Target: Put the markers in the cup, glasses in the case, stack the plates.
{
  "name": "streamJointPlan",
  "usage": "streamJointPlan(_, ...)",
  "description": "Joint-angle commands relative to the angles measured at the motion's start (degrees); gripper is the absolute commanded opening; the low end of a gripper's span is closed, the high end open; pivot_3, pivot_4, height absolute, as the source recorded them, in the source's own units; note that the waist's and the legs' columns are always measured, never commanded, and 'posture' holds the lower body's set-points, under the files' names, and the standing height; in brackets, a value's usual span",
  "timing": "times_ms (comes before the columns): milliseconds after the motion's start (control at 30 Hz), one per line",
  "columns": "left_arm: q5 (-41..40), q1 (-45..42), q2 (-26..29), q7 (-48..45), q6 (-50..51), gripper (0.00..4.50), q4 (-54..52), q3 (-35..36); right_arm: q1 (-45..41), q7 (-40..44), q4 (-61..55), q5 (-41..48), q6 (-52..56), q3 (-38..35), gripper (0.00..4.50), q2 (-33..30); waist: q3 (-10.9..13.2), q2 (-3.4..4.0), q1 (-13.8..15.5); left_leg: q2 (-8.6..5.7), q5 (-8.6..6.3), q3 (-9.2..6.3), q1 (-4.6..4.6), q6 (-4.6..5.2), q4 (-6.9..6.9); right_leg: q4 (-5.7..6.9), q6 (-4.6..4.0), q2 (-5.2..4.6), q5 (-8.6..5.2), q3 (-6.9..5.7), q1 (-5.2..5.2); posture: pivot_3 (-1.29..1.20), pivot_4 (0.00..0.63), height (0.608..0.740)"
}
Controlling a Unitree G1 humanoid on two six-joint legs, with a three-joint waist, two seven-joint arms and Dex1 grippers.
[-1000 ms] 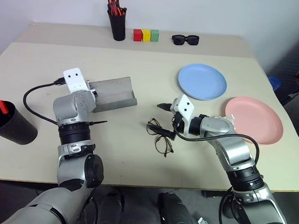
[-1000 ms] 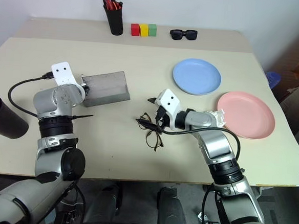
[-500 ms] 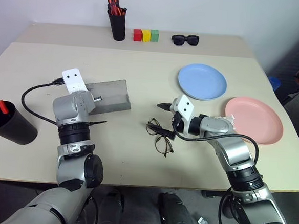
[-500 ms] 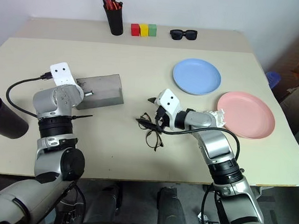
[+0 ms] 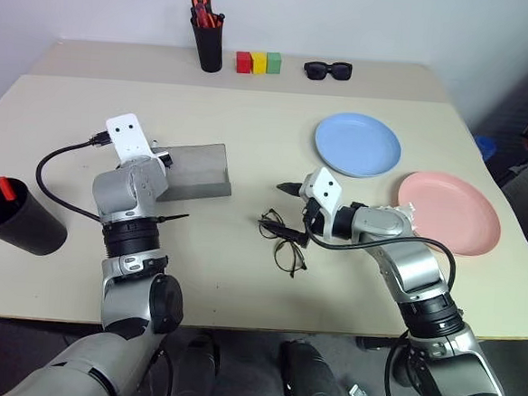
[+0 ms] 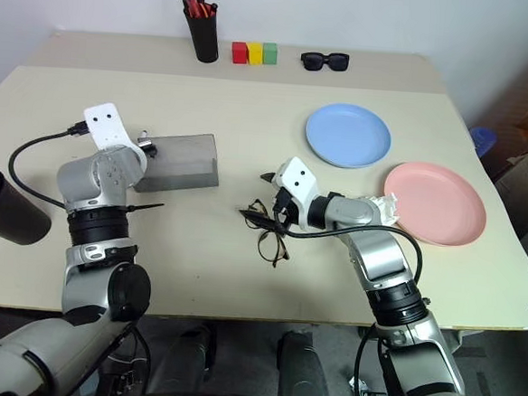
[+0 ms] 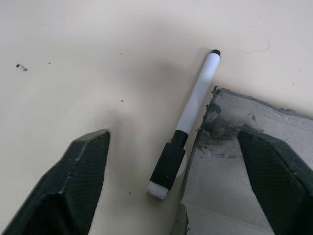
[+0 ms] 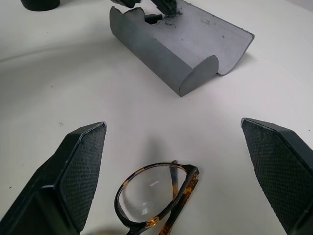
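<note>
Two round shallow plates, light blue (image 5: 357, 144) and pink (image 5: 450, 211), lie side by side, unstacked, at right of the beige counter (image 5: 240, 278). I see the grey fabric oblong case (image 5: 193, 169) left of centre, its lid open. My left hand (image 7: 171, 181) has its fingers apart at the case's end, where a white marker with black ends (image 7: 188, 125) lies touching its edge. My right hand (image 8: 176, 181) is spread wide over the thin round-lensed tortoiseshell glasses (image 5: 284, 240), mid-frame. At far left, the matte black tapered cup (image 5: 13, 217) holds a red-capped marker (image 5: 5, 188).

Rough grey fabric case (image 8: 181, 46), glossy tortoiseshell glasses (image 8: 156, 198) (clear lenses), smooth matt table (image 5: 241, 269)
</note>
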Motion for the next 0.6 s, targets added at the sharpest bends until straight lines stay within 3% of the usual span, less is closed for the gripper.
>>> streamJointPlan(33, -0.91, -4.19, 0.55, 2.69, 1.00, 3.94, 0.85, 2.65, -1.08, 0.22, -0.48, 0.07, -0.50, -0.23, 4.50, 0.10, 0.00, 0.00, 0.00, 0.00, 0.00, -0.01, 0.00, 0.00, 0.00, 0.00, 0.00, 0.00, 0.00, -0.01, 0.00, 0.00, 0.150, 0.740)
streamJointPlan(300, 1.43, -7.46, 4.48, 5.04, 2.21, 3.94, 7.51, 1.14, -1.20, 0.18, -0.08, 0.00, -0.70, -0.09, 4.50, 0.37, 0.00, 0.00, -0.16, -0.01, 0.00, -0.01, 0.02, 0.00, 0.01, 0.00, 0.01, 0.00, 0.00, 0.00, 0.01, 0.00, 0.150, 0.740)
streamJointPlan(600, 3.09, -5.46, 4.71, 2.86, 5.18, 3.94, 7.31, -2.88, -0.82, 0.02, -0.34, -0.21, -0.61, -0.12, 4.50, 0.57, 0.00, 0.00, 0.01, -0.01, 0.01, -0.01, 0.00, -0.02, 0.01, 0.02, 0.02, 0.00, 0.01, -0.01, 0.00, 0.00, 0.150, 0.740)
